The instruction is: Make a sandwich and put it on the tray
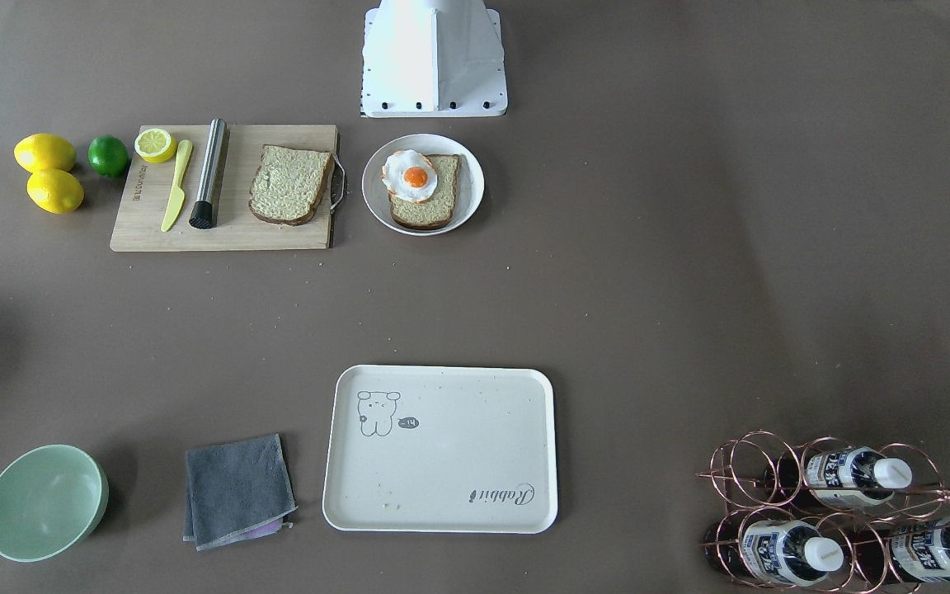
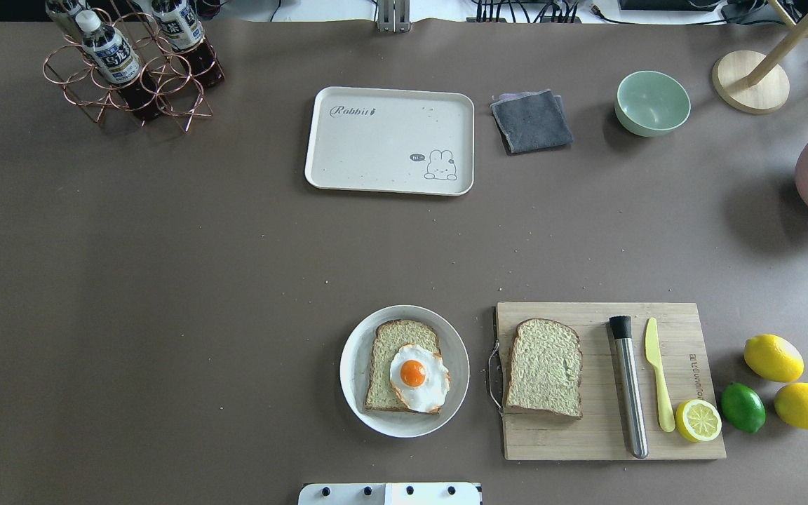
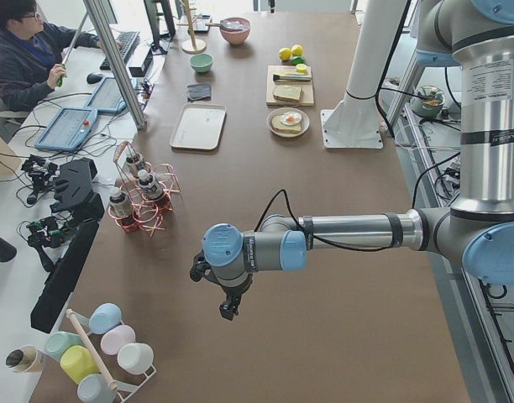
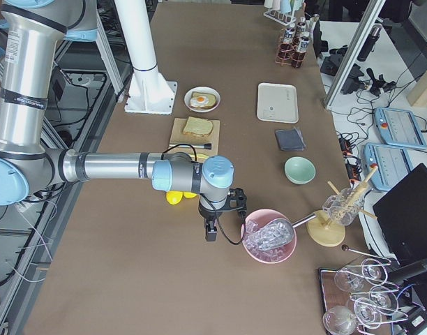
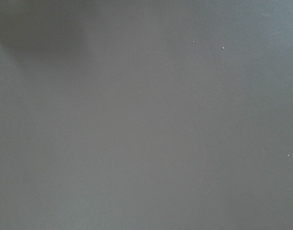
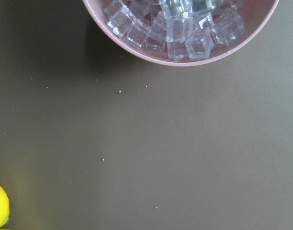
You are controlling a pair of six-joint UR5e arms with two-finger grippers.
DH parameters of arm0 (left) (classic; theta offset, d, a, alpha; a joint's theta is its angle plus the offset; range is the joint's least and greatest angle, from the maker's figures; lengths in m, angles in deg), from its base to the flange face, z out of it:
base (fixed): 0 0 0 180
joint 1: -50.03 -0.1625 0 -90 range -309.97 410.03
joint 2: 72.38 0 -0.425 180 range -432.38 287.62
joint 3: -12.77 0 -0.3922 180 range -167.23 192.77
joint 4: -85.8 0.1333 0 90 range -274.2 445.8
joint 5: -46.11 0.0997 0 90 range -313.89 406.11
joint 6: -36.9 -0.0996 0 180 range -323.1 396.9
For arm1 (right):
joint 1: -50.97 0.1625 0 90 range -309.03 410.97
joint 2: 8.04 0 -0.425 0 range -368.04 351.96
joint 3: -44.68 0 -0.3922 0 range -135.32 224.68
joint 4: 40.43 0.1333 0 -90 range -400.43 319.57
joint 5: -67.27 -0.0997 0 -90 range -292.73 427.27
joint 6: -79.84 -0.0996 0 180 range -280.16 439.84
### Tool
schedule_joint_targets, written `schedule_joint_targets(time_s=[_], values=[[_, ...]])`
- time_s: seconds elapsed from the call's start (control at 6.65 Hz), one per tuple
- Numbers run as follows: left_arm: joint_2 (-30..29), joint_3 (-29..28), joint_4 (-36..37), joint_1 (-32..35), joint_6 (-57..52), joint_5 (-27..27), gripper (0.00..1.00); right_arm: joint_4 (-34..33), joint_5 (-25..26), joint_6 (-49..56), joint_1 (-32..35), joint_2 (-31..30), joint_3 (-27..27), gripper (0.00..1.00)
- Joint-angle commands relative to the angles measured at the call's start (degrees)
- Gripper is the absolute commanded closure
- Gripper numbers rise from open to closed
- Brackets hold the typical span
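Observation:
One bread slice (image 2: 393, 347) lies on a round white plate (image 2: 356, 351) with the fried egg (image 2: 418, 376) on top. The second bread slice (image 2: 544, 368) lies on a wooden cutting board (image 2: 586, 435). The cream tray (image 2: 376, 147) sits bare at the table's far side. My left gripper (image 3: 229, 309) hangs over bare table at the left end, far from the food. My right gripper (image 4: 211, 234) hangs beside a pink bowl of ice (image 4: 269, 236) at the right end. I cannot tell whether either is open or shut. Both wrist views show no fingers.
The board also carries a steel muddler (image 2: 630, 386), a yellow knife (image 2: 658, 379) and half a lemon (image 2: 698, 419). A lime (image 2: 742, 407) and two lemons (image 2: 773, 358) lie to its right. A grey cloth (image 2: 532, 120), green bowl (image 2: 652, 102) and bottle rack (image 2: 130, 63) stand at the far side.

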Motion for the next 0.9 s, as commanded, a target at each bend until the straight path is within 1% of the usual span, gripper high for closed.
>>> schedule_joint_targets(time_s=[0.0,0.3,0.75], values=[[-0.4,-0.3,0.0,0.0,0.1,0.1,0.02,0.0,0.0,0.0,0.0,0.7,-0.3,0.00],[-0.6,-0.4,0.0,0.0,0.1,0.1,0.02,0.0,0.0,0.0,0.0,1.4,-0.4,0.00],[-1.7,-0.8,0.0,0.0,0.1,0.1,0.02,0.0,0.0,0.0,0.0,1.9,0.9,0.00]])
